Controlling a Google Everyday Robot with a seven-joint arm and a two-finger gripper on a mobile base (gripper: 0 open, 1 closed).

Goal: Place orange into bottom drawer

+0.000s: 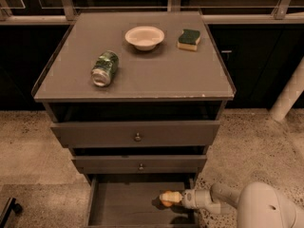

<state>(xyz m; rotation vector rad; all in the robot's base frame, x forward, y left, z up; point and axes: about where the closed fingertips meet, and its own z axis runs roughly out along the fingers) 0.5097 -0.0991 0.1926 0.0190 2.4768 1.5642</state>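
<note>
Speckled stone floor (28, 146) surrounds a grey metal cabinet (137, 80). Its shallow grey bottom drawer (118, 205) stands pulled out, with open floor on its left half. Near the drawer's right wall, the white two-finger gripper (170, 198) releases the small round orange fruit (166, 202). On the cabinet top lie a green can (104, 68), a white bowl (145, 36) and a green-and-yellow sponge (189, 39), well apart.
</note>
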